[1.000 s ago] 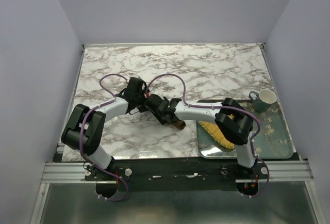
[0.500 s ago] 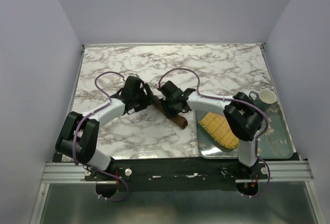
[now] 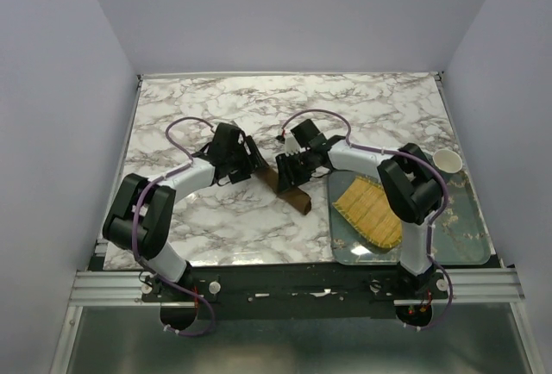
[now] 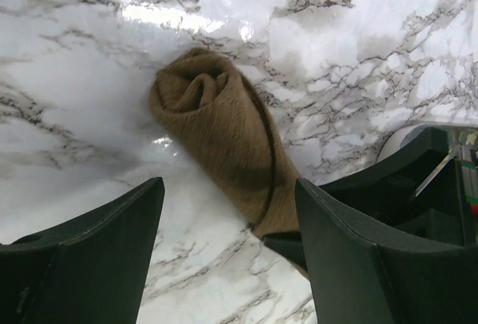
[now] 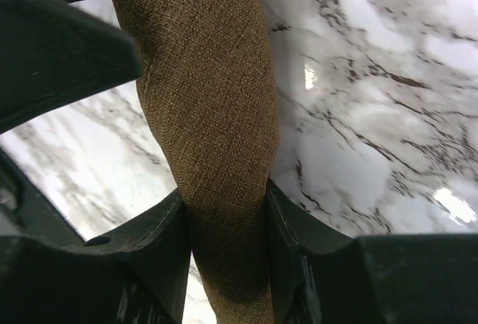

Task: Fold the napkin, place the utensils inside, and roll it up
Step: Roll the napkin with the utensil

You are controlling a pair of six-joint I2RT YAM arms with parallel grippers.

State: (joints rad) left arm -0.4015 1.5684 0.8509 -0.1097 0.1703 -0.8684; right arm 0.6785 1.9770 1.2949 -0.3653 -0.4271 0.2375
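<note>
Rolled napkin point(image 3: 298, 202) on marble table point(image 3: 371, 115), seemingly within right gripper point(image 3: 288, 177).

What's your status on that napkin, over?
Left gripper open, off the napkin. Right gripper clamped on it, rolled up, on the marble table. Fork out of sight. Bamboo mat aside on its tray, nothing blocking.

Left arm point(image 3: 172, 189): rises from its base at the near left, elbow bent, forearm angled inward toward the centre.
Left gripper point(image 3: 248, 164): held low and pointing right, jaws spread wide, fingers point(image 4: 112, 227) touching nothing.
Right arm point(image 3: 371, 163): folds up from its base at the near right, forearm reaching left toward the centre.
Right gripper point(image 3: 289, 172): close to the left gripper, tilted down, fingers point(image 5: 153, 242) pressed against both sides of the rolled napkin point(image 3: 298, 202).
</note>
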